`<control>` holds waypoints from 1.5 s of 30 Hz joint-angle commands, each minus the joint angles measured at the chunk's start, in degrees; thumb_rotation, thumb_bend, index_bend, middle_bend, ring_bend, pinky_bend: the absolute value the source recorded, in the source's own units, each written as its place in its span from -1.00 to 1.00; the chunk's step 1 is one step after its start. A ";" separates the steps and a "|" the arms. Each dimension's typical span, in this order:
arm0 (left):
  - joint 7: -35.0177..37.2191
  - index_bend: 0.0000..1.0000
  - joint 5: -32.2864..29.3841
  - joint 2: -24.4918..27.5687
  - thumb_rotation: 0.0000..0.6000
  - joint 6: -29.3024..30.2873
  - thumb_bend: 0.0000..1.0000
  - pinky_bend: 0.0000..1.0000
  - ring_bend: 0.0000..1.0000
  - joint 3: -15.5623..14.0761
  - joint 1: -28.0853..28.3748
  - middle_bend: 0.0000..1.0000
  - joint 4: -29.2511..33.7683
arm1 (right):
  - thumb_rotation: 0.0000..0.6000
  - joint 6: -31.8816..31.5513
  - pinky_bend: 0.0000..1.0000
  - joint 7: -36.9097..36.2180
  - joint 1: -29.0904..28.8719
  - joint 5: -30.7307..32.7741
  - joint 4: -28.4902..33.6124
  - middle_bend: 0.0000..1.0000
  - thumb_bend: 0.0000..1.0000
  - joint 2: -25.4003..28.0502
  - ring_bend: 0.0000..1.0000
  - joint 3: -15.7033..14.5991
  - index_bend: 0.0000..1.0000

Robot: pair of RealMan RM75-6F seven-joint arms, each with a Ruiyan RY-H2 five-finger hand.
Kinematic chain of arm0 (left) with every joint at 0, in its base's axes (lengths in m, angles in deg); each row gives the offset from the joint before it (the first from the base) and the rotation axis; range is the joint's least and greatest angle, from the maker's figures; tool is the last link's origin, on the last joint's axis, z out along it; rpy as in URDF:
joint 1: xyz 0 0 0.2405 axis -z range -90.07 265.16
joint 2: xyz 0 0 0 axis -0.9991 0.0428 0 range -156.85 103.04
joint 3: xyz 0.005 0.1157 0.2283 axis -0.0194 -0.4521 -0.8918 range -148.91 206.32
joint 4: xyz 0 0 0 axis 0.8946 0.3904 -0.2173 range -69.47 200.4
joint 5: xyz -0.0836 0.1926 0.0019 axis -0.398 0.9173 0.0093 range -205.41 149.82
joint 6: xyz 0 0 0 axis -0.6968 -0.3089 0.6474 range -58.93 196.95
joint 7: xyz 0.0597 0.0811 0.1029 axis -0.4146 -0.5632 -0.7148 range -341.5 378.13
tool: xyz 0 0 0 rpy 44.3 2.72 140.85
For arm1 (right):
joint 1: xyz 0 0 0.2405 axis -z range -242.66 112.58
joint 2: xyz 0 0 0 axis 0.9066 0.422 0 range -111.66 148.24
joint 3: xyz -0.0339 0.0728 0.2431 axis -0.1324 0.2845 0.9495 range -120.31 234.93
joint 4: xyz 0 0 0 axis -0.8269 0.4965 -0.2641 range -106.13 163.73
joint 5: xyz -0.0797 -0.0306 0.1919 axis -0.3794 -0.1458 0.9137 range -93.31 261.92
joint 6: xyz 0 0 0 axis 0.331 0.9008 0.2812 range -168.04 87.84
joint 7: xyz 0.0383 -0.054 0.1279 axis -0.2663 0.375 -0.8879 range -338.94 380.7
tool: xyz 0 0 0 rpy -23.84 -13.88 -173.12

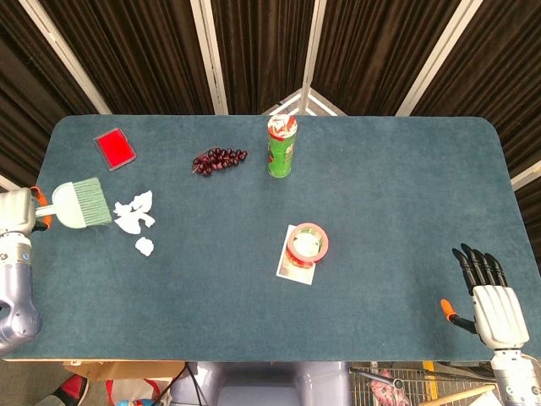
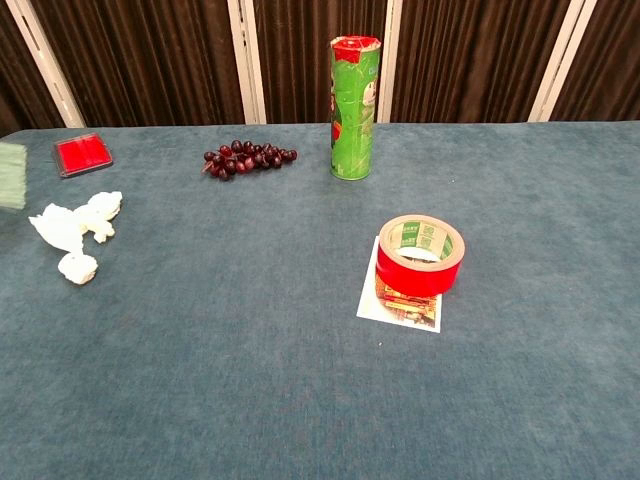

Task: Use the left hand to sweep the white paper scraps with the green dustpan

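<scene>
My left hand sits at the table's left edge and grips the handle of a pale green brush, its bristles pointing right. Only the bristle tips of the brush show at the left border of the chest view. White paper scraps lie just right of the bristles, with one small crumpled scrap a little nearer me. The scraps also show at the left of the chest view. My right hand hovers open off the table's near right corner, holding nothing.
A red flat box lies at the far left. Dark grapes and an upright green can stand at the back centre. A red tape roll rests on a printed card in the middle.
</scene>
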 commanded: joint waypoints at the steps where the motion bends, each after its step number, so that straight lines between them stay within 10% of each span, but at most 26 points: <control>1: 4.04 0.47 6.38 2.19 1.00 0.84 0.45 1.00 1.00 0.85 -0.92 1.00 7.13 | 1.00 0.05 -1.00 -0.01 -0.05 0.03 0.00 -1.00 -0.36 -0.05 -1.00 0.05 -1.00; 19: -4.23 0.47 15.61 -1.47 1.00 -0.91 0.45 1.00 1.00 -8.43 -0.79 1.00 15.44 | 1.00 0.07 -1.00 -0.46 0.04 0.23 -0.07 -1.00 -0.36 0.22 -1.00 0.11 -1.00; 34: -3.21 0.48 8.55 -2.78 1.00 -1.45 0.45 1.00 1.00 -4.50 -0.94 1.00 0.04 | 1.00 0.01 -1.00 2.21 0.18 0.06 0.23 -1.00 -0.36 -0.43 -1.00 -0.19 -1.00; 45: 12.08 0.47 13.03 6.89 1.00 2.20 0.45 1.00 1.00 0.83 -5.92 1.00 7.46 | 1.00 -0.59 -1.00 3.67 0.25 -0.57 0.25 -1.00 -0.36 -0.82 -1.00 -0.17 -1.00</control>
